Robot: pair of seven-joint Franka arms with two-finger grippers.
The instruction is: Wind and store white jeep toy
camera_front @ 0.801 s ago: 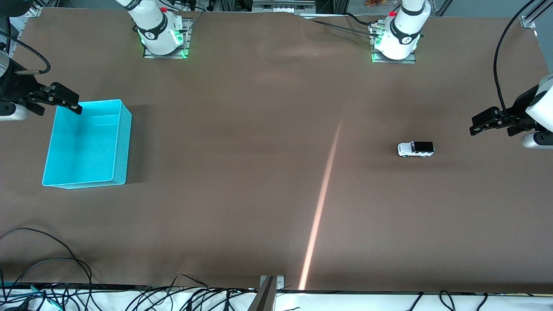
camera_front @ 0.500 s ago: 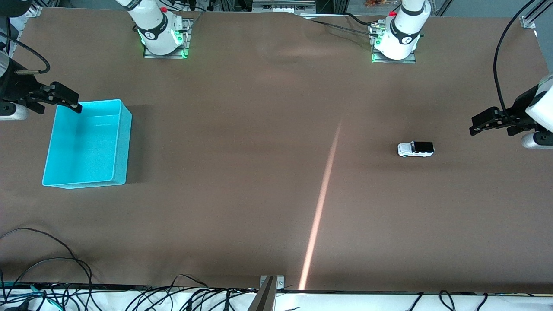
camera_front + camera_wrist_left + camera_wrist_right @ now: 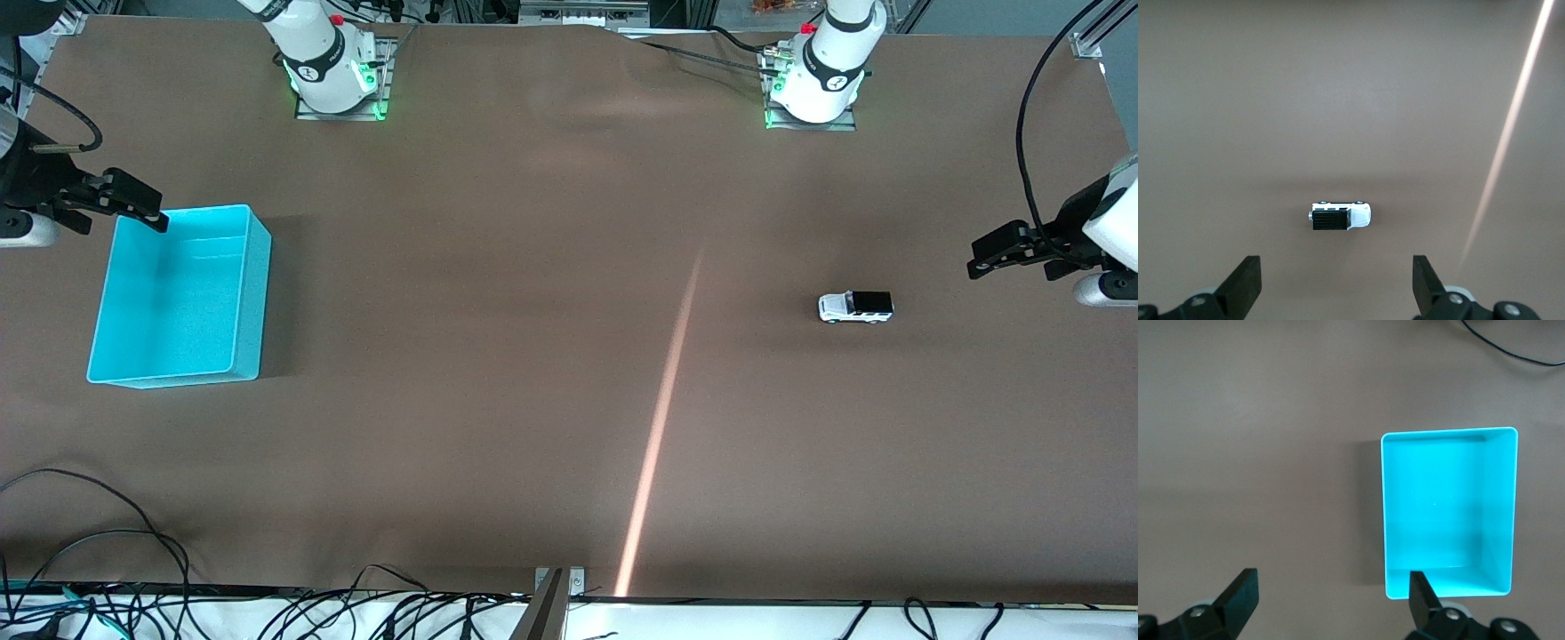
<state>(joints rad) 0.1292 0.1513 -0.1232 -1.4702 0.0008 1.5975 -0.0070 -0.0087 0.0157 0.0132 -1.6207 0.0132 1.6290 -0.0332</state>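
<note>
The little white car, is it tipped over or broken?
No. The white jeep toy sits upright on its wheels on the table, looking whole. The cyan bin stands upright too. Nothing stands out.

You have a brown table cover (image 3: 498,267) with a pale streak of light (image 3: 662,418) running slantwise from mid-bench down to the front edge. Black cables (image 3: 107,569) lie tangled along that front edge — thickest at the corner toward the right arm's end.

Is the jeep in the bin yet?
No, the jeep sits on the bare table toward the left arm's end, apart from the empty bin.
</note>
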